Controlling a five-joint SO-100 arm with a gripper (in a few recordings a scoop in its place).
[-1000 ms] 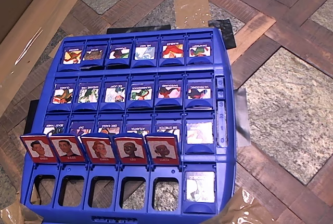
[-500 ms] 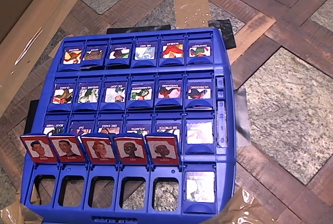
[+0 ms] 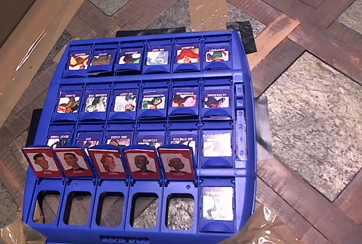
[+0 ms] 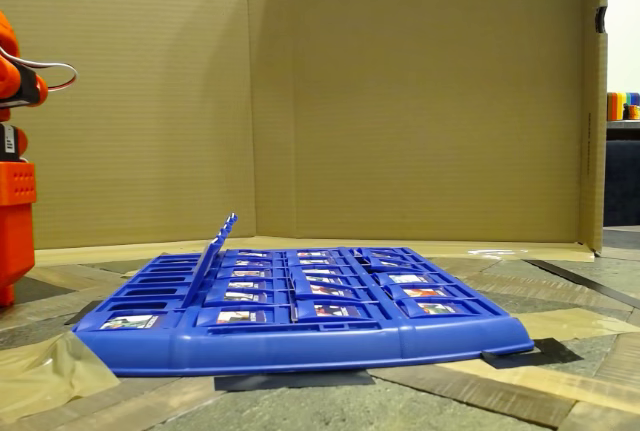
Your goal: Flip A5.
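Flip not yet begun. A5 (image 3: 73, 162) standing upright, second from the left in the row of five red tiles near the bottom of the overhead view, on the blue game board (image 3: 244, 142) lying on the tabletop. Close neighbours on both sides: a red tile with a dark-haired man (image 3: 42, 162) to the left and another red tile (image 3: 110, 162) to the right. Orange arm (image 4: 12, 181) parked at the left edge of the fixed view, well apart from the board. Cannot tell whether the tool is open or closed.

To do it well, probably:
- approach from above, centred on A5 alone
- keep the tool narrow to clear the neighbours
- push the top edge gently toward its hinge side, not sideways
- avoid dragging the board
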